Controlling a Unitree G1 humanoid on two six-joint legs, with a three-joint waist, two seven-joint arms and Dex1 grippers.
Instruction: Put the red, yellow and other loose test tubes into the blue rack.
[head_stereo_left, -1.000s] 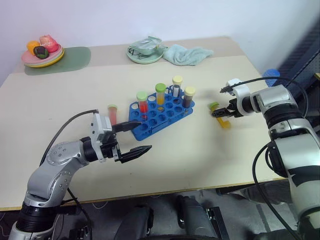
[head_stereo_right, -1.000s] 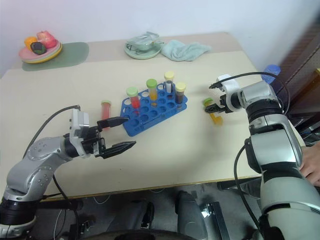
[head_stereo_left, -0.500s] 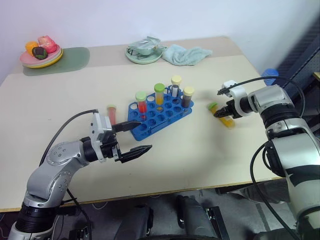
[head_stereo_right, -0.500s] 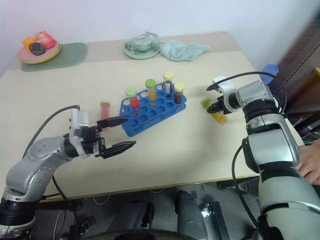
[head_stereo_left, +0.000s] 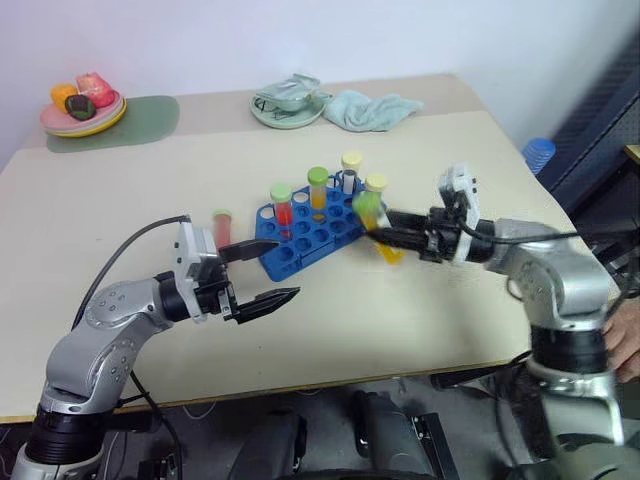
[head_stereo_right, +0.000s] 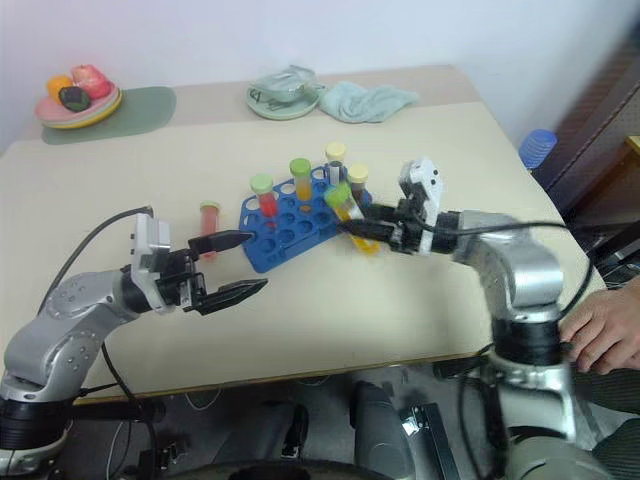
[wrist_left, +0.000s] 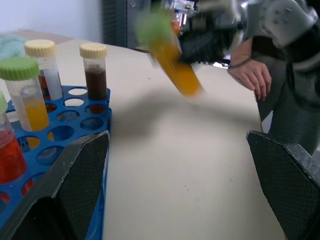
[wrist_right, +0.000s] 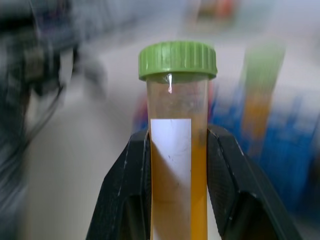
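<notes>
Right wrist view shows the right pincer (wrist_right: 172, 165) clamped on the yellow tube (wrist_right: 175, 150), its two fingers pressing the sides below the green cap, presumably so the base stays free to drop into a hole. From the head views, that tube hangs tilted above the worktop (head_stereo_left: 420, 300), just beside the near-right edge of the blue rack (head_stereo_left: 300, 240), which already holds four capped tubes upright. The left pincer (head_stereo_left: 262, 275) hovers with its fingers spread apart, near the rack's front corner. The red tube (head_stereo_left: 223, 228) lies loose on the worktop just beyond it, near the rack's left end.
</notes>
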